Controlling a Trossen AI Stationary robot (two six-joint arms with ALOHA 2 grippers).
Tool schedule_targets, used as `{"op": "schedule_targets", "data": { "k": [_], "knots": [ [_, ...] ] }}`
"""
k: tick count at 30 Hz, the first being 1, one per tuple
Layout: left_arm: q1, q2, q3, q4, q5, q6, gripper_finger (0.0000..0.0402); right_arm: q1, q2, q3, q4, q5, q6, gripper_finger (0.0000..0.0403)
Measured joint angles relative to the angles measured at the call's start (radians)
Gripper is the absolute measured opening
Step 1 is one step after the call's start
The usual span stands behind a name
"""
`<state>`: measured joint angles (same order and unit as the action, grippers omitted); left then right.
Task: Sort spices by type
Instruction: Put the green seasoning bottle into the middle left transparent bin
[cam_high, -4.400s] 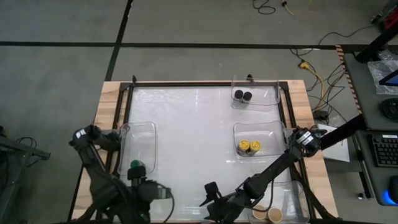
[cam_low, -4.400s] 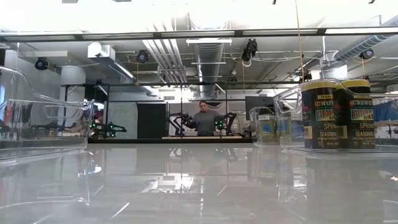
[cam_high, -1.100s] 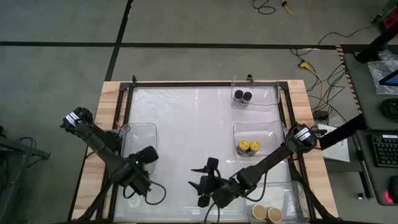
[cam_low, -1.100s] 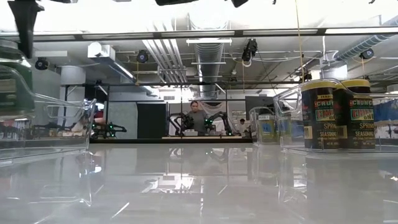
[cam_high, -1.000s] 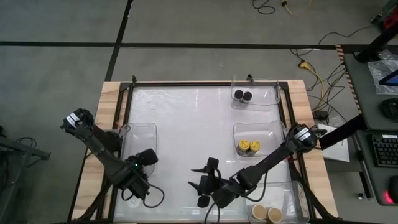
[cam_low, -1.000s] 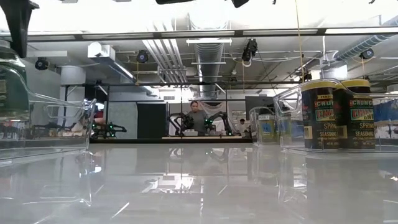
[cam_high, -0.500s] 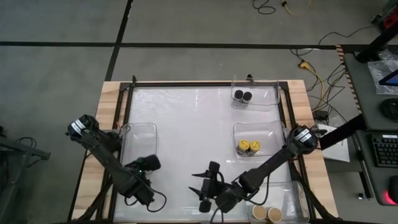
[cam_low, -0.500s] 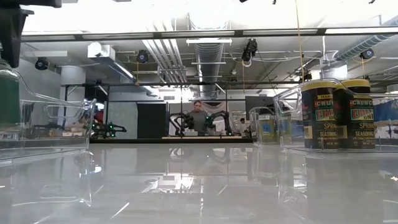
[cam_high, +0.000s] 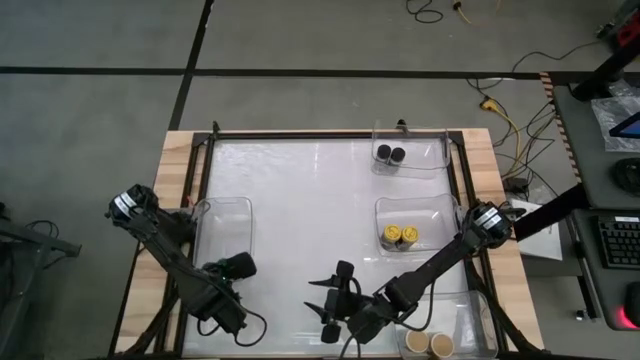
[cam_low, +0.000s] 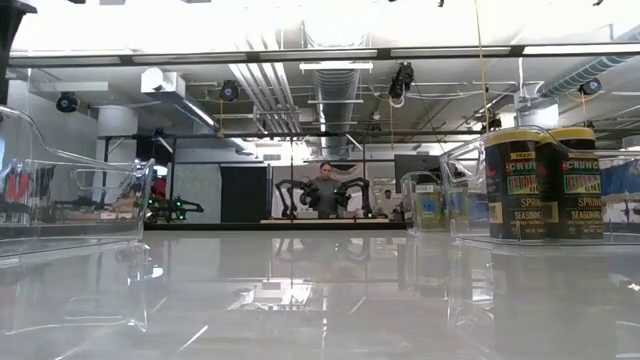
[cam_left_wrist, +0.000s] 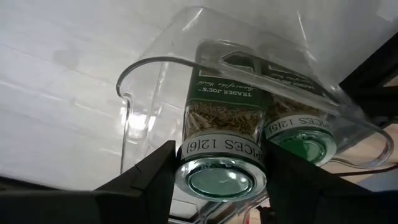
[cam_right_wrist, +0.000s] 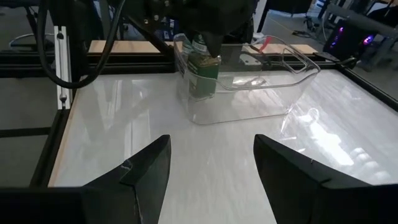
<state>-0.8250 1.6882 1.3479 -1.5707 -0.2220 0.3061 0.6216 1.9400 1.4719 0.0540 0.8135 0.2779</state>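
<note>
Left gripper (cam_left_wrist: 221, 180), inside the near end of the clear bin (cam_high: 235, 215) at the table's left side, clamps a green-lidded spice jar (cam_left_wrist: 222, 140): clear glass, dried green herb flakes, a dark green label and a white band around the lid. A second green-lidded jar (cam_left_wrist: 298, 127) stands touching it in the same bin. Right gripper (cam_right_wrist: 211, 165) hangs with its fingers spread and nothing between them over the white tabletop (cam_high: 310, 200) near the front edge, facing that bin.
</note>
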Motion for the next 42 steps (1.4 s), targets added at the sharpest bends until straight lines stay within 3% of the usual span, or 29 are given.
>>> {"op": "schedule_targets", "data": {
  "k": [7,36,42],
  "knots": [
    [-0.001,0.0,0.0,0.0,-0.059,0.0,0.0189,0.0,0.001,0.0,0.0,0.0,0.0,0.0219],
    [0.013,0.0,-0.116,0.111,-0.056,0.077,0.019,0.002,0.001,0.0,-0.001,0.0,0.018,0.0219],
    [0.013,0.0,-0.116,0.116,-0.004,0.07,0.019,0.002,0.001,0.0,-0.001,0.0,0.018,0.0219]
  ]
}}
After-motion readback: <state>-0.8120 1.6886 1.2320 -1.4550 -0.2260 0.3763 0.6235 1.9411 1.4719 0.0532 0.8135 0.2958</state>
